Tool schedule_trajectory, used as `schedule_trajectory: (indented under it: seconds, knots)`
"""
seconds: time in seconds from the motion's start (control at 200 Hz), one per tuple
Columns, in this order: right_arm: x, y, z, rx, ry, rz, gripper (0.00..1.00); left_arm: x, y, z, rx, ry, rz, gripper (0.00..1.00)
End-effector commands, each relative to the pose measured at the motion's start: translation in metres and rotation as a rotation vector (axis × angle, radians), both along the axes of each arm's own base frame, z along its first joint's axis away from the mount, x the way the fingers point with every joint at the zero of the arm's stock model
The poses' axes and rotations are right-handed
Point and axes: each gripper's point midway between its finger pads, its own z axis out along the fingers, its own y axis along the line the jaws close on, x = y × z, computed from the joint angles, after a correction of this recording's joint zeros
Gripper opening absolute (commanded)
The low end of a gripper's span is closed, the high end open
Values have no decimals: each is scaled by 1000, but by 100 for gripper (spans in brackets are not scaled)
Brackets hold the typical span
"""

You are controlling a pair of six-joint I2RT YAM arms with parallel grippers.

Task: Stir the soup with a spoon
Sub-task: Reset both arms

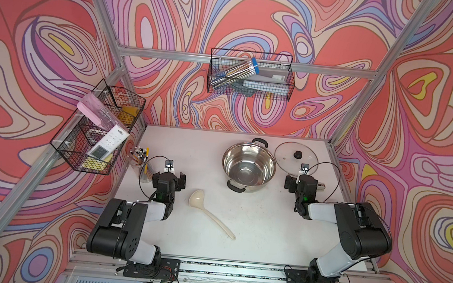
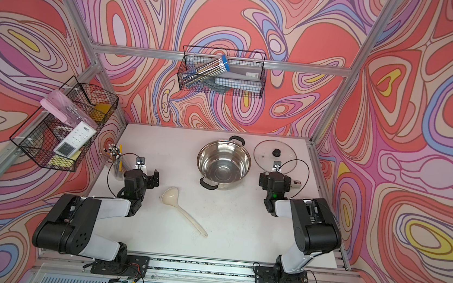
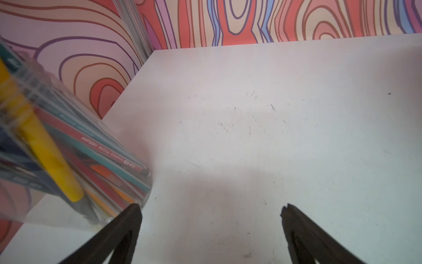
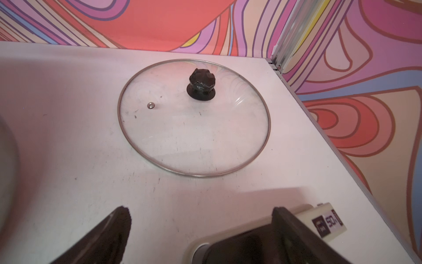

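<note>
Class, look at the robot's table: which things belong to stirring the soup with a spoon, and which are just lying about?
Belongs to the job:
spoon, lying on the table
steel pot, uncovered, no soup visible

Just lying about:
glass lid
jar of pencils
back wire basket
side wire basket
small white gadget

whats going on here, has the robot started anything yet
Nothing is being handled yet. The left pincer is open and empty beside the pencil jar; the right pincer is open and empty near the glass lid, which lies flat on the table. The spoon lies untouched on the table between them. The steel pot stands uncovered and looks empty.
</note>
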Motion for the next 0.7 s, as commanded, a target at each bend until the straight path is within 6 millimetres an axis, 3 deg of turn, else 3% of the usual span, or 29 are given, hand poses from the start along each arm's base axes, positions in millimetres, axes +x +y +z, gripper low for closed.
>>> schedule_trajectory:
  seconds: [0.0, 0.17, 0.691]
  knots:
    - [10, -5, 23, 56, -122, 23, 98, 11, -7, 13, -16, -65, -61, 99]
    - [-2, -10, 17, 112, -174, 62, 98, 13, -4, 10, -43, -49, -69, 99]
    - [1, -13, 17, 107, -175, 46, 98, 13, -8, 10, -56, -52, -110, 99]
